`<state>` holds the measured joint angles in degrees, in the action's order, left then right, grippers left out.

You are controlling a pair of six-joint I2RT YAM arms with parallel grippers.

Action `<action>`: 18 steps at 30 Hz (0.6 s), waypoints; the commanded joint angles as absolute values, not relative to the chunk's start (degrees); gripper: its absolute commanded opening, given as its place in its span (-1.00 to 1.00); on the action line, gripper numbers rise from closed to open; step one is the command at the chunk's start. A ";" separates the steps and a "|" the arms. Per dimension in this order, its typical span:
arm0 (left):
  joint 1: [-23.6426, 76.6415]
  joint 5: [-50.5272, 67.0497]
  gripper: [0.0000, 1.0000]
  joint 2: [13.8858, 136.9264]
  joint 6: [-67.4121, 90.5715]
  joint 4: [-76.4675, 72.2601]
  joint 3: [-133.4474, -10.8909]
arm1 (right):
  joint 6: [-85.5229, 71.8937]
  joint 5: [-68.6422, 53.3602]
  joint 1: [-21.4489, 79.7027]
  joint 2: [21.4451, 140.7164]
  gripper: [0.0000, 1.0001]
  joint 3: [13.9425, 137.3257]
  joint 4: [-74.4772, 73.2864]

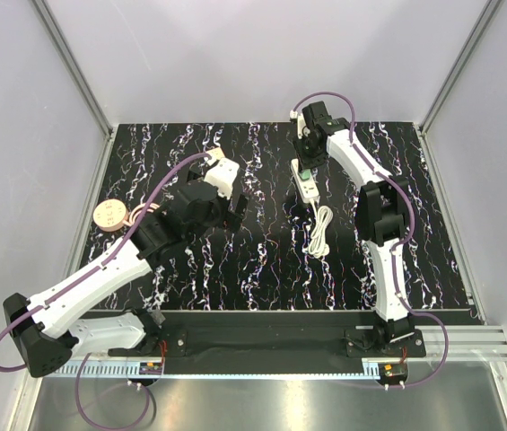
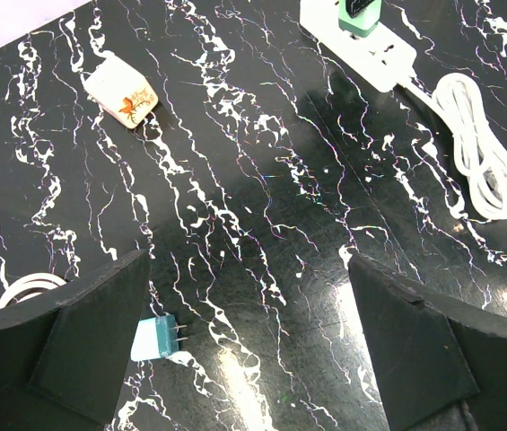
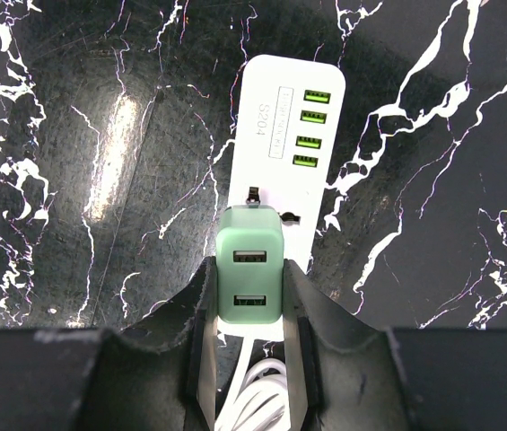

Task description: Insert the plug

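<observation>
While the right hand [image 3: 249, 301] clamps the light-green plug [image 3: 249, 260] upright on the white power strip [image 3: 293, 117], insertion is judged in hand. The next move calls for a straight downward press, then release. The right arm reaches far, wrist pitched down. Jaws wide apart, the left hand [image 2: 253, 350] hangs above the bench [image 2: 262, 180].

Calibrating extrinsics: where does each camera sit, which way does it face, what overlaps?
Top external: above and behind the bases, looking down at the black marbled table; both arms show whole.
Left wrist: on the left gripper, looking across the table toward the white plastic power strip; its open fingers show.
Right wrist: on the right gripper, looking down at the small light-green plastic plug it grips; fingers show.
Shared: all views show strip and plug.
</observation>
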<state>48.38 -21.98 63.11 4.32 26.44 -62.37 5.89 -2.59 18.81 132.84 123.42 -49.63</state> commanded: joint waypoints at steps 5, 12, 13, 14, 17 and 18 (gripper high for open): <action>48.69 -23.47 0.98 63.37 3.52 23.82 -63.19 | 5.98 -2.11 19.16 130.16 -1.00 127.00 -48.78; 48.69 -23.64 0.98 63.37 3.43 23.91 -63.11 | 6.07 -1.67 19.16 131.48 -1.00 127.88 -49.75; 48.69 -23.56 0.98 63.37 3.34 23.91 -63.19 | 6.06 -1.76 19.16 131.40 -1.00 127.97 -49.66; 48.69 -23.47 0.98 63.37 3.43 23.91 -63.28 | 5.98 -1.93 19.16 131.40 -1.00 128.14 -49.75; 48.78 -23.38 0.98 63.37 3.43 23.99 -63.28 | 5.98 -1.85 19.16 132.01 -1.00 128.32 -49.75; 48.69 -23.38 0.98 63.20 3.34 23.99 -63.28 | 5.98 -1.85 19.16 132.36 -1.00 128.23 -49.83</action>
